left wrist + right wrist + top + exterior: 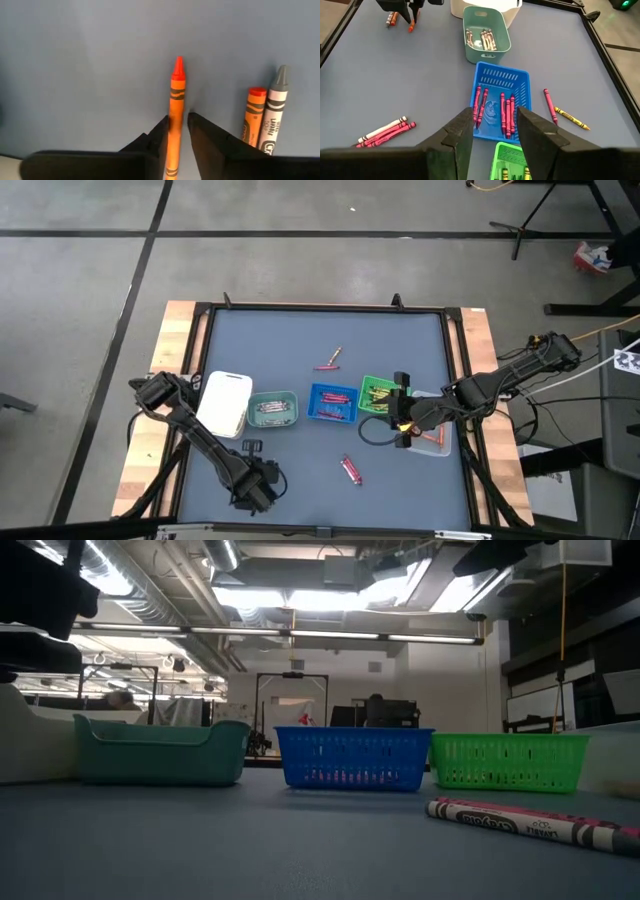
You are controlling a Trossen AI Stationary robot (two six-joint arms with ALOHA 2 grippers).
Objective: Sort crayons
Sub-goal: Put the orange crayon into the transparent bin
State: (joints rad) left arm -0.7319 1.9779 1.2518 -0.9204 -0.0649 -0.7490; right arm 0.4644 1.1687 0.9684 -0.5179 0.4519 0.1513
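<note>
- Left gripper [178,134] low at the desk's near edge, left of centre; jaws narrowed around an orange crayon [175,115] that stands between the two tips, red-orange point showing beyond them. Whether the tips truly press it, cannot tell.
- Just beside that crayon, a second orange crayon [252,117] and a grey crayon [274,115] lie side by side on the desk [300,480].
- Near edge, right of centre: small bundle of two pink crayons [350,470] and one grey crayon, touching one another.
- Middle row, left to right in the high view: white tray [225,402], teal tray [272,409] with grey crayons inside, blue basket [332,402] with pink and red crayons inside, green basket [378,397] with yellow and green crayons inside.
- Right gripper [492,127] hangs above the green basket, at the row's right end; jaws spread, nothing between them.
- Clear tray [437,442] partly under the right arm; orange crayons inside.
- Beyond the row, mid-desk: one pink crayon [325,366] and one yellow crayon [336,355], ends near each other.
</note>
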